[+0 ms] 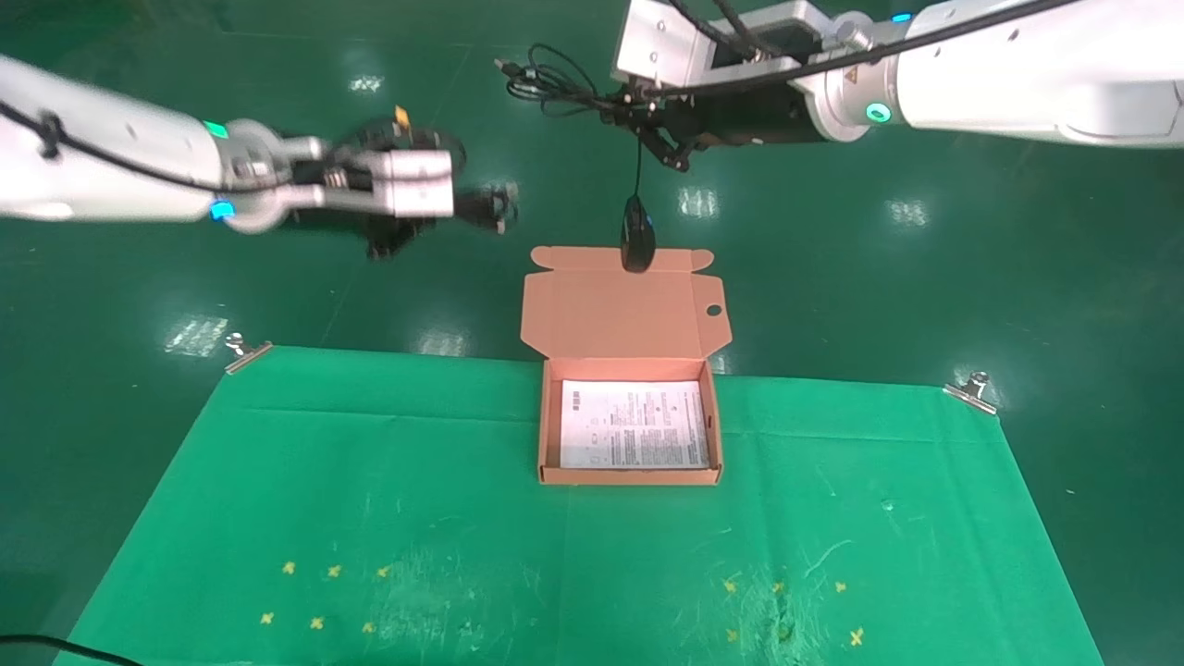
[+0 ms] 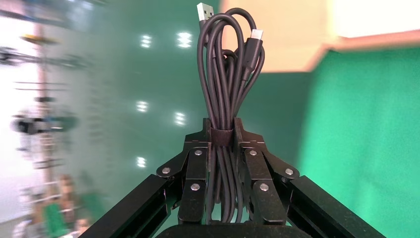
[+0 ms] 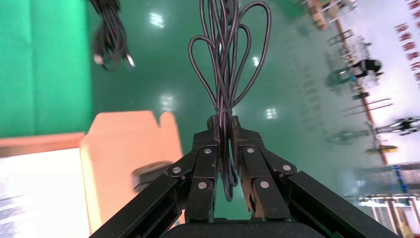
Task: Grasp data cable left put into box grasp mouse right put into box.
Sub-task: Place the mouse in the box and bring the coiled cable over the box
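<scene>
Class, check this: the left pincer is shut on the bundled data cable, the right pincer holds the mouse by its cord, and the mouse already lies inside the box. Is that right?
Not quite. The mouse still dangles on its cord from the right pincer, over the open lid of the box; the head view shows it. The left pincer is indeed shut on the data cable.

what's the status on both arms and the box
Left gripper shut on data cable, aloft. Right gripper shut on mouse cord; mouse dangling above box flap. Box open, unobstructed.

left claw [image 1: 495, 205] blurred, mouse [image 3: 148, 174] half hidden
</scene>
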`<action>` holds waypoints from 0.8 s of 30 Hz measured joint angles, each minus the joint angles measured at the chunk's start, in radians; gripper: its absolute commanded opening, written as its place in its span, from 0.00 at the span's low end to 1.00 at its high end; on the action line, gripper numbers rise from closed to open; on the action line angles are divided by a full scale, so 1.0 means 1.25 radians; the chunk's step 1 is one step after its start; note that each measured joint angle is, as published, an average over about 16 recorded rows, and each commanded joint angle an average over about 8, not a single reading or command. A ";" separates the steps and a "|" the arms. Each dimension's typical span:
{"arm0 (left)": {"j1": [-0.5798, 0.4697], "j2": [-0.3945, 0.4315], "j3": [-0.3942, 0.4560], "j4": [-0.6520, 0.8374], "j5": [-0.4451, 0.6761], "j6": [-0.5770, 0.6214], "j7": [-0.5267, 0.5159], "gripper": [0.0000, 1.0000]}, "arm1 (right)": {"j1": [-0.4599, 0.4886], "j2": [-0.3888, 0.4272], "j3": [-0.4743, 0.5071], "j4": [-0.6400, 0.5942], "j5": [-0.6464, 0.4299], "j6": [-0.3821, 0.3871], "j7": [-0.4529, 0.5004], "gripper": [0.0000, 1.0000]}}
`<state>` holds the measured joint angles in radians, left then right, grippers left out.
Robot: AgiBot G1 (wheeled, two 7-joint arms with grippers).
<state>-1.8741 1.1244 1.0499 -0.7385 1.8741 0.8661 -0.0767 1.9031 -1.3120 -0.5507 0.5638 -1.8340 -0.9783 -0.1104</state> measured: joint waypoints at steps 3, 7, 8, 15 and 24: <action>0.009 -0.011 0.007 -0.006 0.004 0.018 -0.014 0.00 | -0.010 -0.008 -0.007 -0.012 -0.002 0.006 -0.008 0.00; 0.021 -0.033 0.018 -0.027 0.018 0.049 -0.045 0.00 | -0.030 -0.019 -0.022 -0.026 -0.001 0.015 -0.020 0.00; 0.023 -0.039 0.022 -0.034 0.023 0.057 -0.055 0.00 | -0.036 -0.022 -0.026 -0.030 0.000 0.017 -0.022 0.00; 0.031 -0.090 0.045 -0.109 0.071 0.118 -0.145 0.00 | -0.080 -0.037 -0.073 -0.038 0.018 0.033 -0.022 0.00; 0.029 -0.152 0.070 -0.239 0.145 0.201 -0.283 0.00 | -0.135 -0.044 -0.169 -0.019 0.067 0.070 0.049 0.00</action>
<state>-1.8374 0.9339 1.1372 -1.0371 2.0558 1.1168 -0.4302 1.7346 -1.3669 -0.7616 0.5403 -1.7498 -0.8908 -0.0497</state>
